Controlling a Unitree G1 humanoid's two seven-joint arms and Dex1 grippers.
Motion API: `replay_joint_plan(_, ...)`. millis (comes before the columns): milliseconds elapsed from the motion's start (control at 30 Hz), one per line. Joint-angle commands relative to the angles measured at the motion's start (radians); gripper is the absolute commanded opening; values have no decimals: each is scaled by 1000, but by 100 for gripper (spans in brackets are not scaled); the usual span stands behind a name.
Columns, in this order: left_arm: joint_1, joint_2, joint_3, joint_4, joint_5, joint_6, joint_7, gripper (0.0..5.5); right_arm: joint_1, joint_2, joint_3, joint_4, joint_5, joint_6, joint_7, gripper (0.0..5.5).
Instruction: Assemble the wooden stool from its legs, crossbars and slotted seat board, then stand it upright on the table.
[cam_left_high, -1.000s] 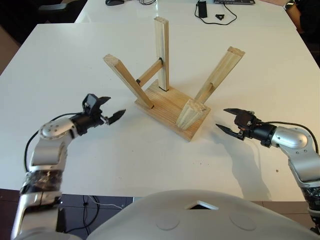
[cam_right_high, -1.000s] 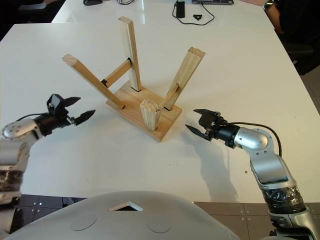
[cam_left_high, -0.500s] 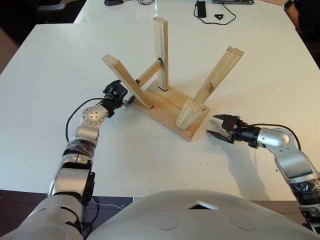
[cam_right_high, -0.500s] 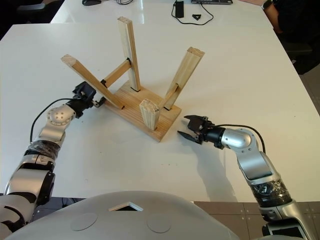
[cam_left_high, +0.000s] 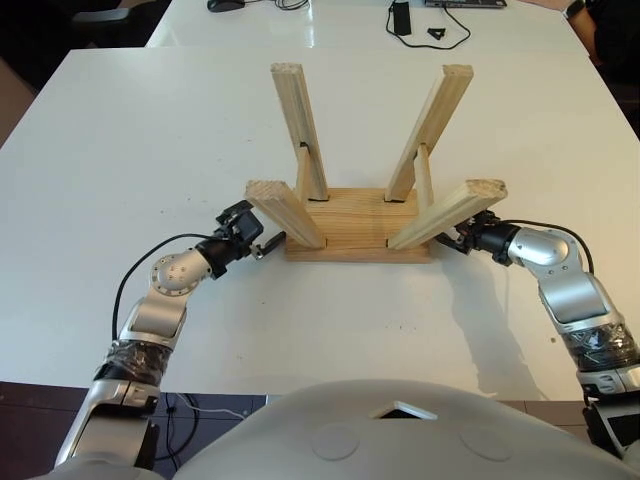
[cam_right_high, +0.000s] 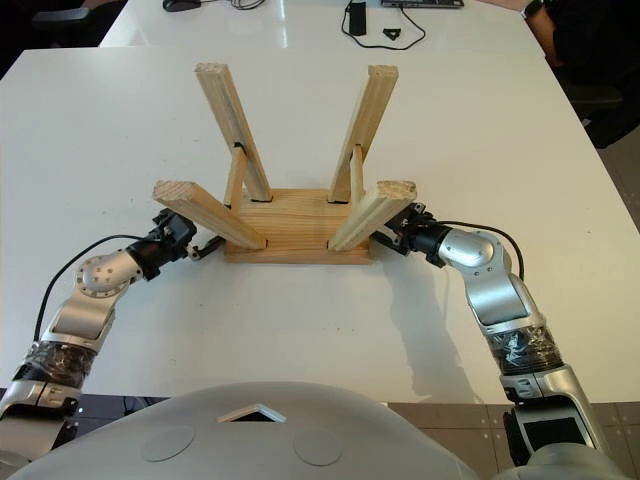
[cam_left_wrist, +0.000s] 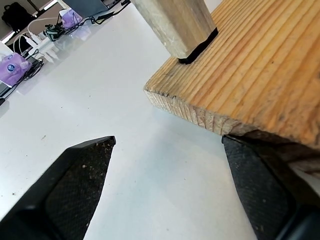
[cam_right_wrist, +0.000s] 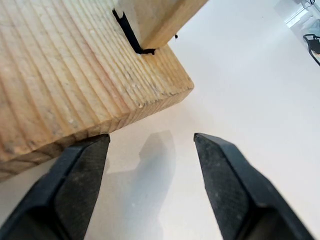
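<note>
Wooden stool (cam_left_high: 355, 240) inverted, legs up, on white table (cam_left_high: 120, 130)

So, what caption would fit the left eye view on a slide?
Wooden stool upside down on the table, legs up, left gripper and right gripper open at its seat board's ends.

On the far desk (cam_left_high: 340, 28) lie a black mouse (cam_left_high: 228, 5), a small black box (cam_left_high: 403, 17) with a cable, and a black triangular piece (cam_left_high: 437, 33) near it.
</note>
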Motion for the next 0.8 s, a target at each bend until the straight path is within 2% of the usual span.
replay_joint_plan(33, 114, 20, -15, -58, 23, 40, -21, 398, 46, -12, -60, -61, 65, -64, 22, 312)
replay_joint_plan(233, 159, 16, -13, -70, 70, 34, 18, 398, 103, -51, -115, -57, 76, -92, 30, 312)
replay_joint_plan(433, 193, 46, 10, -96, 50, 20, -2, 398, 156, -38, -45, -78, 78, -132, 79, 312)
replay_joint_plan(533, 237, 64, -25, -154, 43, 4, -50, 398, 192, -36, -21, -106, 78, -134, 86, 312)
replay_joint_plan(700, 268, 75, -39, -196, 29, 12, -60, 398, 209, -48, -15, -120, 76, -132, 94, 312)
replay_joint_plan(800, 275, 102, -1, -173, 13, 8, -63, 398, 222, -62, -14, -133, 76, -129, 102, 312)
